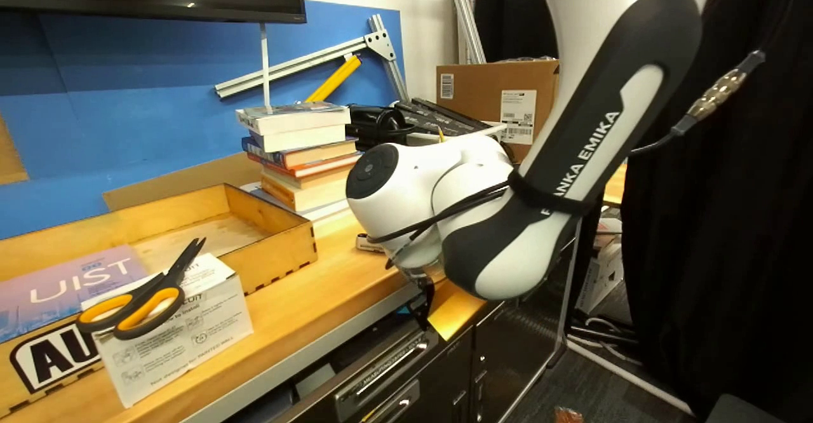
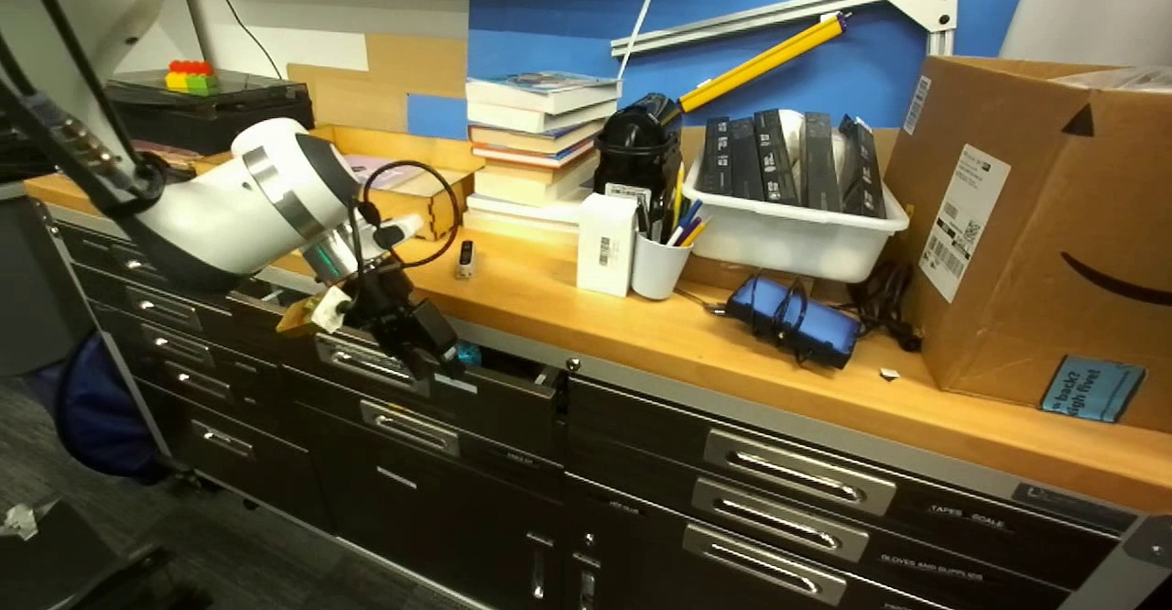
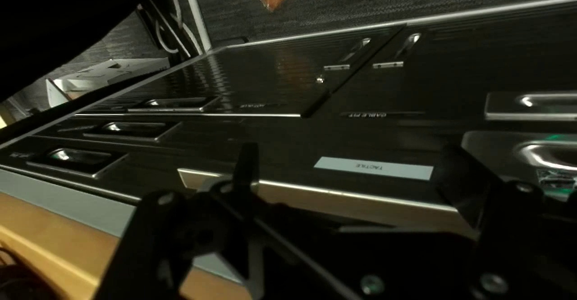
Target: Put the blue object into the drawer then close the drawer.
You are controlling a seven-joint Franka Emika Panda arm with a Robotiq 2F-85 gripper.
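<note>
The drawer is partly pulled out under the wooden bench. Its front panel and pale top edge show in the wrist view, with a white label on the front. A small bright blue patch, which looks like the blue object, shows inside the drawer just behind the gripper; a bit of blue also shows in an exterior view. The rest of it is hidden. My gripper is tilted down at the drawer's front edge. Its fingers are wide apart with nothing between them. Contact with the front cannot be told.
The wooden bench top runs above the drawers. On it are a book stack, a pen cup, a white box, a small dark grey block and a wooden tray. Other drawers have recessed handles.
</note>
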